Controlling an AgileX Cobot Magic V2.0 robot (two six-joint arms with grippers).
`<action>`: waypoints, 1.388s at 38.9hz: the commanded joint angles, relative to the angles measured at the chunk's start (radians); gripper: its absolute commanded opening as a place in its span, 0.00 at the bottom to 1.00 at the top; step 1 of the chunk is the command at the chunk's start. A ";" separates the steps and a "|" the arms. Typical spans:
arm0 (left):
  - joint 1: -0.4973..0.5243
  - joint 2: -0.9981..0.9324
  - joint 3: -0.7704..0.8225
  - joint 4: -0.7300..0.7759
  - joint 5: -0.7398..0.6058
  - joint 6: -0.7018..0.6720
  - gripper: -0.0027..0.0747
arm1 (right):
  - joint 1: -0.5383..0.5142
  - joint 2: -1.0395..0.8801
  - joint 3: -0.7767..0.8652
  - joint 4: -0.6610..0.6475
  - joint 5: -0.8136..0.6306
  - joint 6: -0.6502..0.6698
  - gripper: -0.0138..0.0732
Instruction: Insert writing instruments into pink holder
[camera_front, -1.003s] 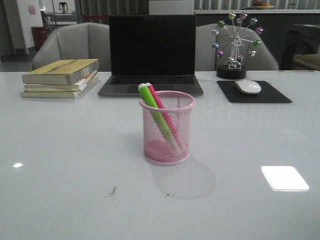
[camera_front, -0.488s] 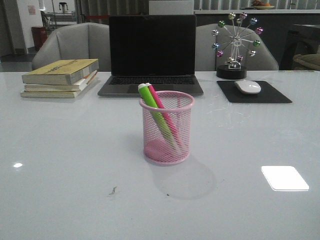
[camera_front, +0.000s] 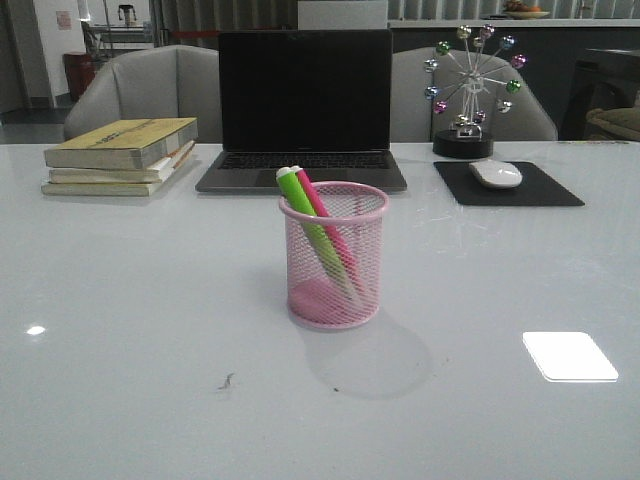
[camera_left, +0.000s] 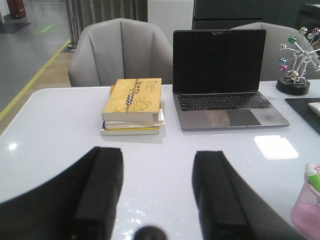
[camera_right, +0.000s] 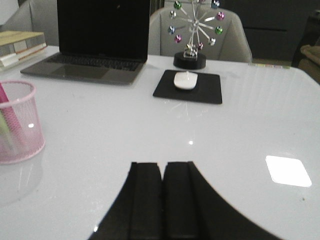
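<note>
The pink holder (camera_front: 334, 258) stands upright in the middle of the table. Inside it lean the green marker (camera_front: 307, 222) and the pink marker (camera_front: 320, 208), their tops sticking out over the left rim. The front view shows neither arm. In the left wrist view my left gripper (camera_left: 157, 167) is open with nothing between its fingers, and the holder (camera_left: 307, 210) shows only at the frame's edge with the green marker's tip (camera_left: 312, 176). In the right wrist view my right gripper (camera_right: 162, 170) is shut on nothing, well apart from the holder (camera_right: 20, 122).
A laptop (camera_front: 304, 110) sits behind the holder, a stack of books (camera_front: 122, 155) at the back left. A mouse (camera_front: 495, 174) on a black pad (camera_front: 508, 185) and a ball ornament (camera_front: 472, 88) stand at the back right. Chairs stand beyond the table.
</note>
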 joint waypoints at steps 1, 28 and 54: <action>0.002 0.010 -0.030 -0.013 -0.084 -0.004 0.53 | -0.001 -0.016 0.001 -0.015 -0.042 -0.010 0.19; 0.002 0.010 -0.030 -0.013 -0.084 -0.004 0.53 | -0.001 -0.016 0.001 -0.015 -0.042 -0.010 0.19; 0.002 -0.041 -0.006 0.152 -0.133 -0.004 0.23 | -0.001 -0.016 0.001 -0.015 -0.042 -0.010 0.19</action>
